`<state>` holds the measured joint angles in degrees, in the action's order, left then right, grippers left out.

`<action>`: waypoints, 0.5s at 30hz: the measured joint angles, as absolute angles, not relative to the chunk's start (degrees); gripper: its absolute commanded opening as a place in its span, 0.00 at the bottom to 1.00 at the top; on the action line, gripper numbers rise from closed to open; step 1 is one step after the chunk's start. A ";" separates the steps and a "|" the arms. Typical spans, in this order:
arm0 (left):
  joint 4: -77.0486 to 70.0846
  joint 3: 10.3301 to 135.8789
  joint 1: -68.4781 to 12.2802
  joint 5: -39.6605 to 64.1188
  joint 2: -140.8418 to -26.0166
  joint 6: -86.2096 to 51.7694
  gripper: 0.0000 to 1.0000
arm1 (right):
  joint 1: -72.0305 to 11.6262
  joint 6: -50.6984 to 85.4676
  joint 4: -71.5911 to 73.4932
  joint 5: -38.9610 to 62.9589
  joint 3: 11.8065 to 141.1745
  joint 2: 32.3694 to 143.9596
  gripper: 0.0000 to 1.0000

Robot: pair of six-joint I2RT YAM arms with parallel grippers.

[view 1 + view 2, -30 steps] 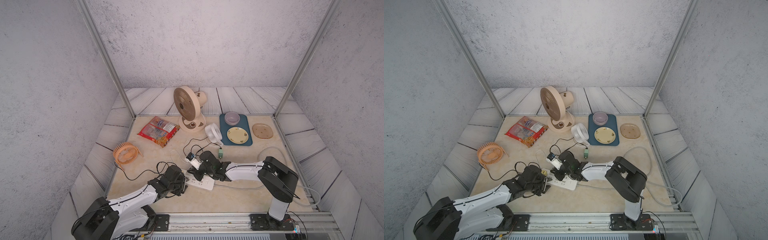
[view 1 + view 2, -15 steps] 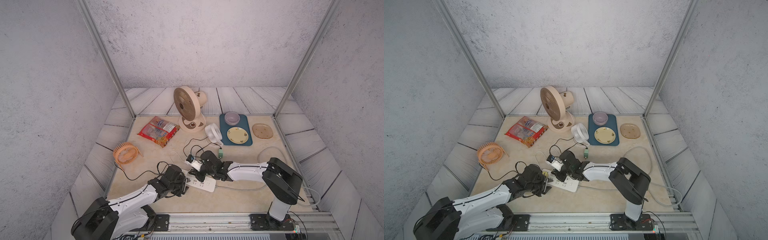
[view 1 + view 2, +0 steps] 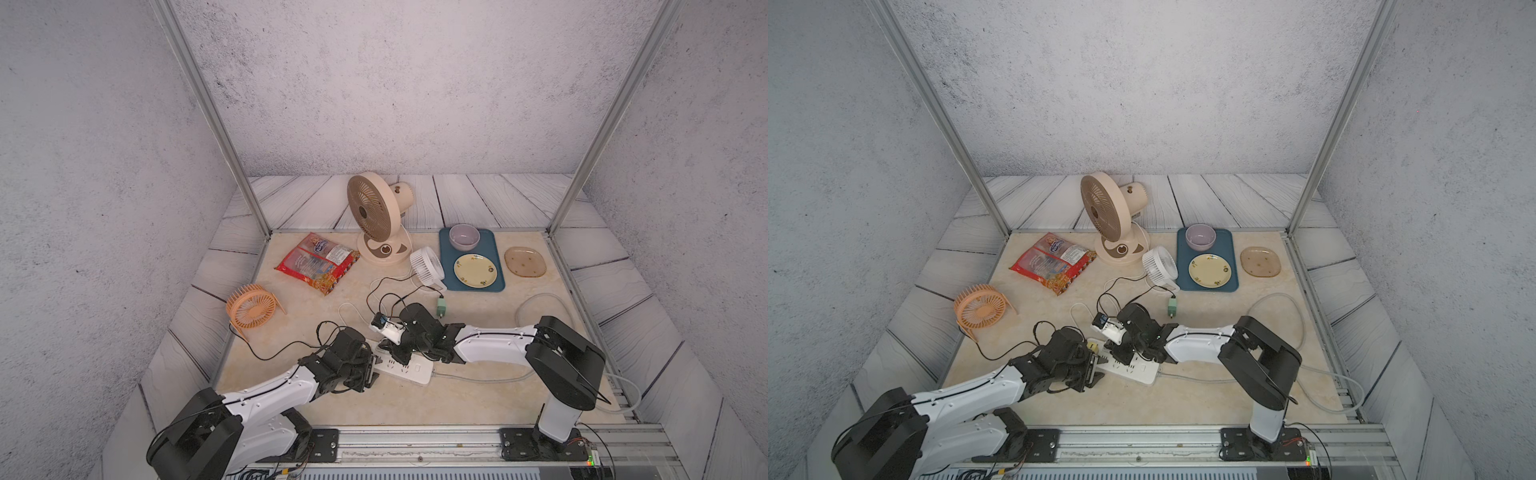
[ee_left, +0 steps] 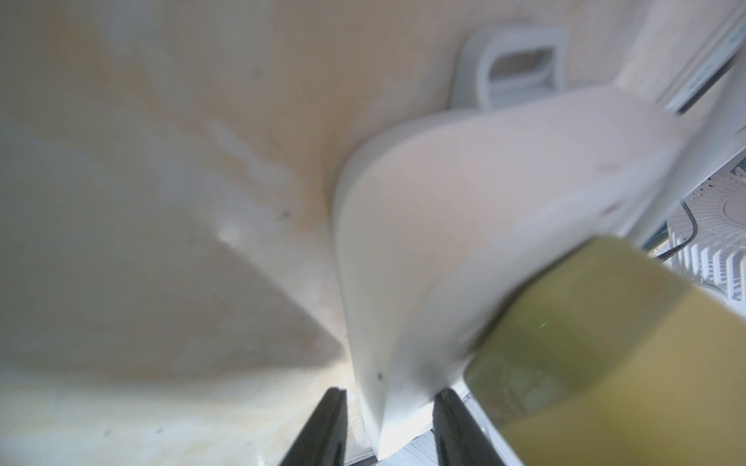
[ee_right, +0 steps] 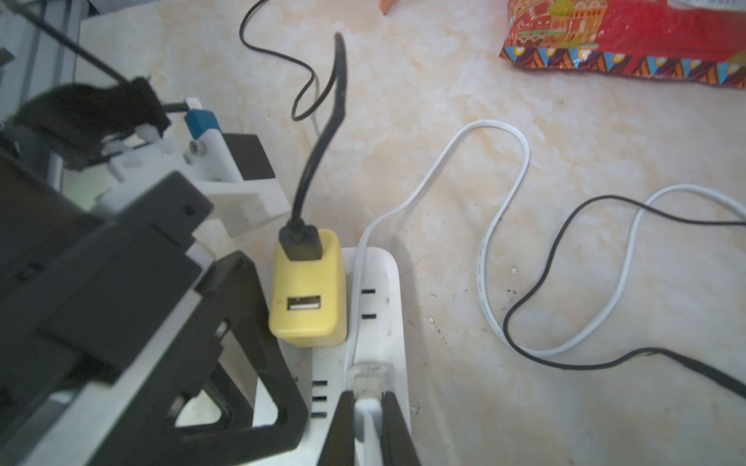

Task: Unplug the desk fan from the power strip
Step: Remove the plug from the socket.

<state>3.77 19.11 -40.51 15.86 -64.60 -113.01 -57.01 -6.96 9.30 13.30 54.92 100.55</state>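
White plastic sits at the centre of the job. The power strip (image 3: pixel 405 368) lies flat on the worktop (image 3: pixel 457 399) near the front edge, between the two arms, with its pale cord trailing off under the right arm. The left hand (image 4: pixel 389 419) straddles one end of the strip with its jaws closed against the strip's edges, so it reads as a brace.

The right hand (image 5: pixel 369 419) reaches over the strip, jaws pinched together on the white plug (image 5: pixel 369 377) at its clear collar. From there a flat white cord (image 5: pixel 504 193) runs along the strip and loops away over the worktop. I take it for the lead of the beige desk fan (image 3: pixel 376 216) at the back, though its run cannot be traced all the way. Just beside the plug, a yellow adapter (image 5: pixel 306 290) with a black cable sits in the strip (not the one wanted, by my reading).

The step in hand looks like the pull itself, with the grip made and the strip held down. Whether the prongs are clear of the socket cannot be told from the wrist view.

The next move calls for a straight draw away from the strip's face, along the prongs, with the left hand pinning the strip. A slanted tug would likely lift or drag the strip, or knock the yellow adapter.
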 measured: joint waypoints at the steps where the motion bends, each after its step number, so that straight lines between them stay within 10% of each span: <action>1: 3.57 19.18 -40.51 16.19 -64.86 -113.03 0.41 | -57.10 -7.90 8.73 12.99 54.92 100.31 0.00; 15: 3.44 19.68 -40.51 16.97 -65.73 -115.00 0.41 | -57.52 -5.34 8.64 11.84 54.68 99.94 0.00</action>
